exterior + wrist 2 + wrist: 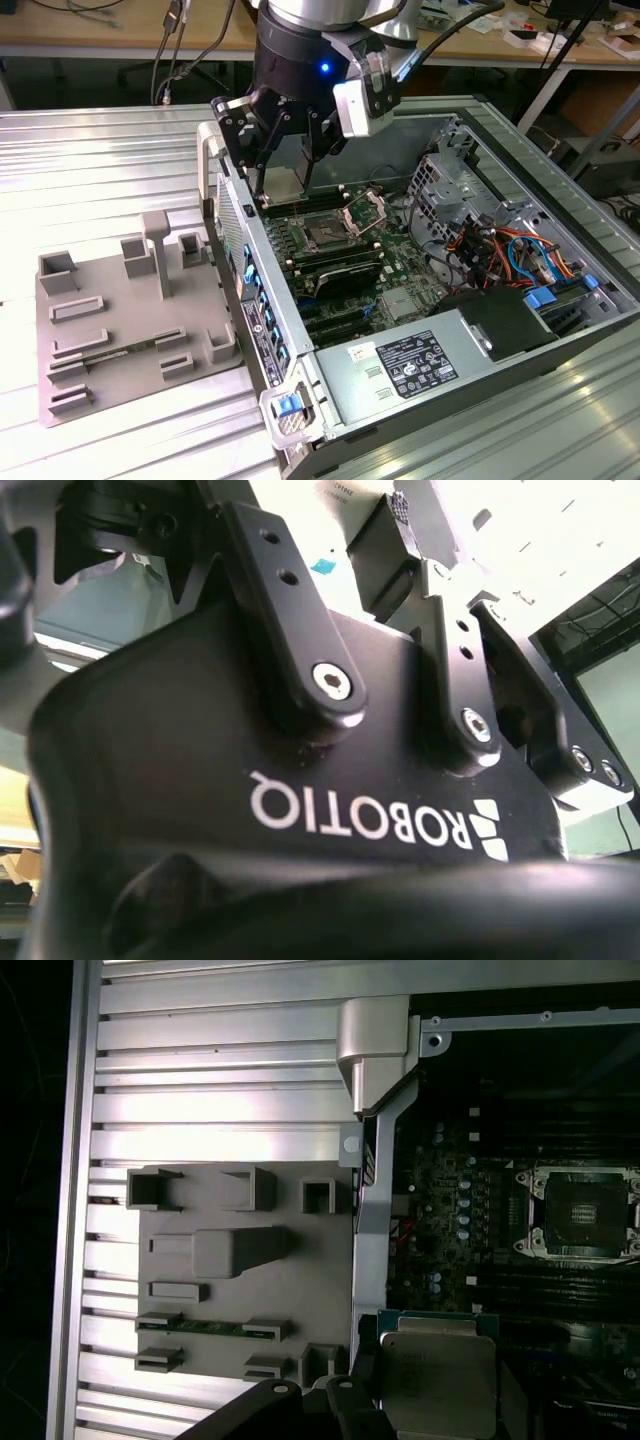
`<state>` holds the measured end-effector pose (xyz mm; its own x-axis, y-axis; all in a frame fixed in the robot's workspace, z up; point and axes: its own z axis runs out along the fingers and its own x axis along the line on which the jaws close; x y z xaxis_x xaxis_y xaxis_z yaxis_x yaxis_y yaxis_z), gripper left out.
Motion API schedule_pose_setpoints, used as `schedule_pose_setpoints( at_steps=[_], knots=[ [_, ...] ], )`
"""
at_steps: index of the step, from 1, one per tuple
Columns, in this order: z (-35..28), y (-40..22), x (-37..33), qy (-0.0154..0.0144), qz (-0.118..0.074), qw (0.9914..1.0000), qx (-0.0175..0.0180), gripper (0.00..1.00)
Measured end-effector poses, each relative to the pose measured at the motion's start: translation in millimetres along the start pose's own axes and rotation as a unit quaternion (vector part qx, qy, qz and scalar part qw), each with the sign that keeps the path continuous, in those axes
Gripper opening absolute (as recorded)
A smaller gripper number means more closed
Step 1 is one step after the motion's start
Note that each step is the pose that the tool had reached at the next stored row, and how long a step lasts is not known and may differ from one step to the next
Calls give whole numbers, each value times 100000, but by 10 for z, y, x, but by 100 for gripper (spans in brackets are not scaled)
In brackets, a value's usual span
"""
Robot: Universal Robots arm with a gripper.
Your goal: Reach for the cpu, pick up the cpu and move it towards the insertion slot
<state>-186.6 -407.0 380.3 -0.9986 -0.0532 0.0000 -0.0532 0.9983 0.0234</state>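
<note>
My gripper (284,190) hangs over the open computer case, just inside its wall on the exterior view's left, shut on the cpu (284,176). The first wrist view shows the cpu (436,1370) as a silvery square with a greenish rim, with a dark finger (345,1410) against its edge. It is held above the green board. The insertion slot (325,233) is a dark square socket in a silvery frame, a short way off toward the exterior view's right of the gripper. In the first wrist view the insertion slot (585,1212) is bare.
A grey plastic tray (130,330) with raised frames lies on the ribbed metal table beside the case. The case wall (235,260) stands between tray and board. An open socket frame (366,210), memory slots (345,275), cables (510,250) and a power supply (410,365) crowd the case.
</note>
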Motion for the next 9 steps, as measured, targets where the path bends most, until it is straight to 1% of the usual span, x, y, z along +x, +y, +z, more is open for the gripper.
schedule_pose_setpoints(
  at_steps=[9],
  knots=[
    [6, -3, -44, -1, -1, 100000, -5, 55]
  ],
)
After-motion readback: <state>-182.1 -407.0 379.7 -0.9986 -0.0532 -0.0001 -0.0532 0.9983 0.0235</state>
